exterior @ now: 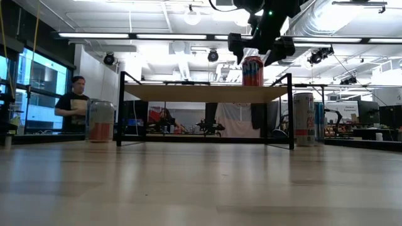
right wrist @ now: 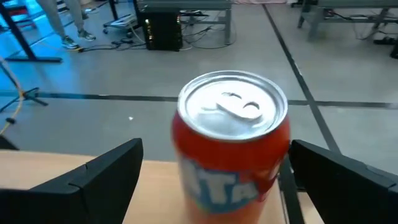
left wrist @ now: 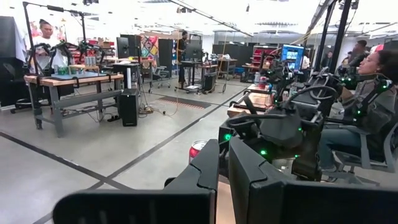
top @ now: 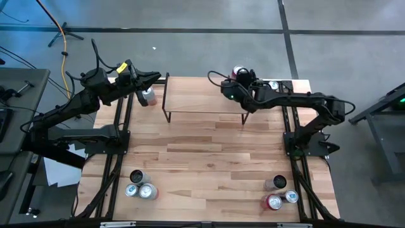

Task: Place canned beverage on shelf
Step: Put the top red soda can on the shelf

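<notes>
Two pincers are in view, and no open container with contents shows; the only vessels are sealed cans. The task item, a red canned beverage (right wrist: 231,149), stands upright on the shelf (top: 202,101) at that shelf's right end, in the upper centre-right of the high view. In the low view the same can sits on top of the plank, to the left of the right-hand black leg.

The right pincer (right wrist: 214,171) is at this can. Its two dark fingers (right wrist: 99,177) stand wide apart, one on each side of the can, and a gap shows between the left finger and the can wall; the fingers are spread and grip nothing. The can's silver lid with its pull tab faces the wrist camera, between the fingers.

The left pincer (top: 154,78) is at the upper left of the high view, just off the left end of the shelf, with its fingers pressed together and nothing between them. A silver and red can (top: 148,96) stands on the surface just beside it.

Three cans (top: 140,188) stand grouped at the lower left of the surface (top: 209,158). Three more cans (top: 278,193) stand grouped at the lower right. One further can (top: 273,85) stands at the upper right, behind the right arm.
</notes>
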Tool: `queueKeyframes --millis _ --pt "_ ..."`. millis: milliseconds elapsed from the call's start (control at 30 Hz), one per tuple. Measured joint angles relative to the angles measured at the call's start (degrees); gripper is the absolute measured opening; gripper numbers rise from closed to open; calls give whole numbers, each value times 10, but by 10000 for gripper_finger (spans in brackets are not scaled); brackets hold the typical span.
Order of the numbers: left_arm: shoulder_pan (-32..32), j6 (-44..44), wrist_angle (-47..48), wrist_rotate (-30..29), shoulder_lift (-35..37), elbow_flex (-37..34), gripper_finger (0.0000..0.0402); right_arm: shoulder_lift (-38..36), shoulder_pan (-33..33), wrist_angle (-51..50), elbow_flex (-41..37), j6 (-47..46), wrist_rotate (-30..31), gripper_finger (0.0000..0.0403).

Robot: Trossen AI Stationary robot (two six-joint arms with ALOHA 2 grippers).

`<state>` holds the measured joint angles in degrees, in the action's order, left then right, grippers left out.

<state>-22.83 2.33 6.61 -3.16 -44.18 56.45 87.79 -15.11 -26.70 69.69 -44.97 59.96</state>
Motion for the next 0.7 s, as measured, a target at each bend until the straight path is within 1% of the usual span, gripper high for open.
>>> queueKeyframes --millis 300,367,467,700 --pt "0 0 0 0 0 0 0 0 -34 2 0 0 -5 394" --pt "0 0 0 0 0 0 0 0 -40 6 0 0 -17 394" --pt "0 0 0 0 0 0 0 0 -47 8 0 0 -30 394" --pt "0 0 0 0 0 0 0 0 -56 3 0 0 -32 394"
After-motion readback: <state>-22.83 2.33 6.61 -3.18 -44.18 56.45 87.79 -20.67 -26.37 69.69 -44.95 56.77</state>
